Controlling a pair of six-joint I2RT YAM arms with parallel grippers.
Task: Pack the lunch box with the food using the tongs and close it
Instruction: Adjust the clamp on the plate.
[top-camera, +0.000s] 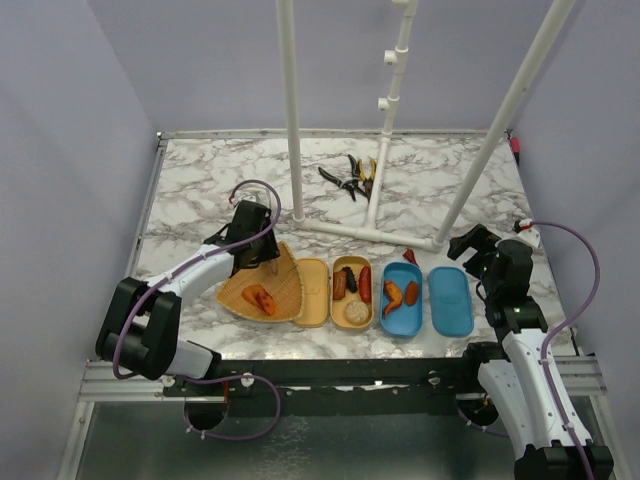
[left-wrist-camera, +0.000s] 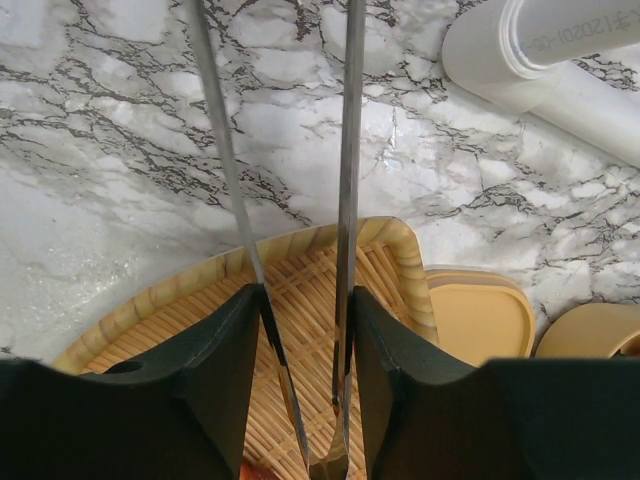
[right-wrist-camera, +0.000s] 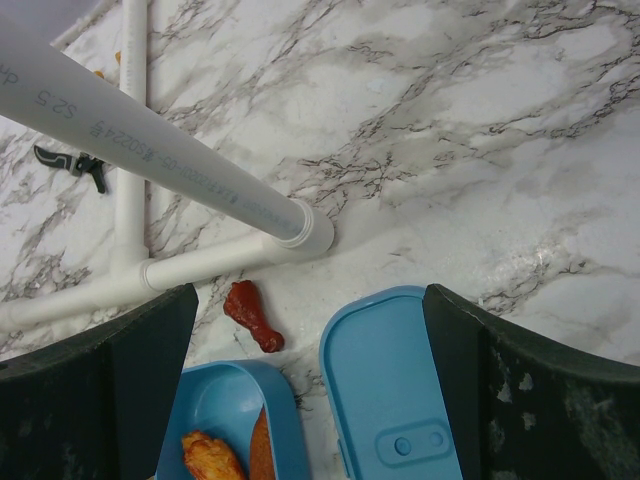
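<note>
The left tool (left-wrist-camera: 305, 300) is clenched on the tongs (left-wrist-camera: 347, 150), with one thin arm against each finger. In the left wrist view their long axis runs from 6 to 12 o'clock. The gripping tips are at 6 and the arms run up toward the joined end, out of view past 12, over the woven tray (left-wrist-camera: 395, 240) and the worktop (left-wrist-camera: 100, 150). The right tool (right-wrist-camera: 310, 295) is released, wide above the blue lid (right-wrist-camera: 390, 380).
</note>
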